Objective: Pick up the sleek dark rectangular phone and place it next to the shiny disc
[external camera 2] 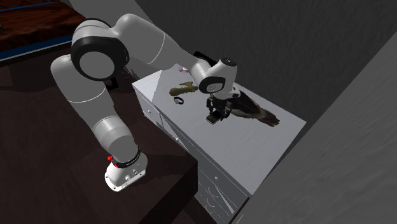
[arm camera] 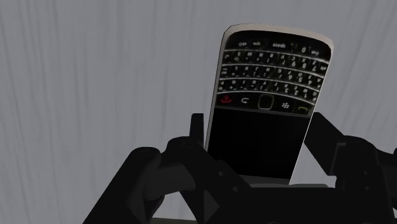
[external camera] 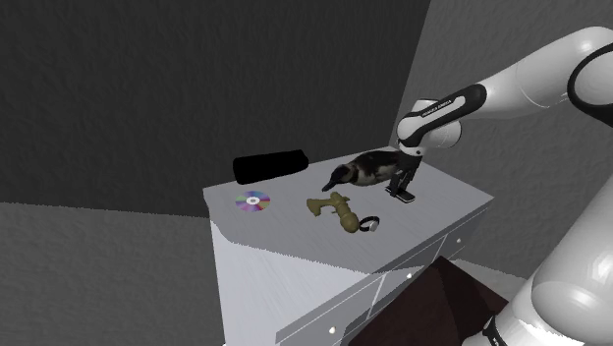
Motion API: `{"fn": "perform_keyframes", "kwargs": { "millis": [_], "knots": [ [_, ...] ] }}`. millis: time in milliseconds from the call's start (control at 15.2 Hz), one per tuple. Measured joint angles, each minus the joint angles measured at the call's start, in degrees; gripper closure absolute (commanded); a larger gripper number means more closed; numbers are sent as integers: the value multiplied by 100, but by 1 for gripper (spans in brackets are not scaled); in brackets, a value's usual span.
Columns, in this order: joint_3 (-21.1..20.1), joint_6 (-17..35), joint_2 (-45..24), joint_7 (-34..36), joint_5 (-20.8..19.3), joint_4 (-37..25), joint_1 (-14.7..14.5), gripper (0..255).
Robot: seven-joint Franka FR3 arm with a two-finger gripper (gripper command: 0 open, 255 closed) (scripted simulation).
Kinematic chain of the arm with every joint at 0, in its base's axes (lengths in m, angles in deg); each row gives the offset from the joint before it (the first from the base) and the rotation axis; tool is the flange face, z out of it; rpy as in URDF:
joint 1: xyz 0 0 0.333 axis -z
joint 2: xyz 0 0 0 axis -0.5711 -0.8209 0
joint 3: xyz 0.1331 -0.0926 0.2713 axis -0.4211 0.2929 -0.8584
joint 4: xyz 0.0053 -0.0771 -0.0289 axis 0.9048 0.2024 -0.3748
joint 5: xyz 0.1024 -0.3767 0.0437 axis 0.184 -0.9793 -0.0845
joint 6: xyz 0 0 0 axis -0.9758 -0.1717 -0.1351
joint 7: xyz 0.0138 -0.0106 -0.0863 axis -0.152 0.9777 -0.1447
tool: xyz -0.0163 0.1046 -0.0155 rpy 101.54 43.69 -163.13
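phone tight between black fingers

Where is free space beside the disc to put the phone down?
Bare top lies between the disc and the near edge in the shoulder view. Crowded: black roll behind, tan figure on that view's right.

Arm stretched out, wrist bent down — tool pointing down, fingers clasping the phone.
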Motion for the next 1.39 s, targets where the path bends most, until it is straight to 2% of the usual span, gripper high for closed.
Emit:
{"fn": "perform_keyframes", "kwargs": {
  "millis": [462,1386],
  "knots": [
    [1,-41,30,11,-17,-5,-1,255],
    [-16,-1059,590,236,-286,-500,-11,255]
  ]
}}
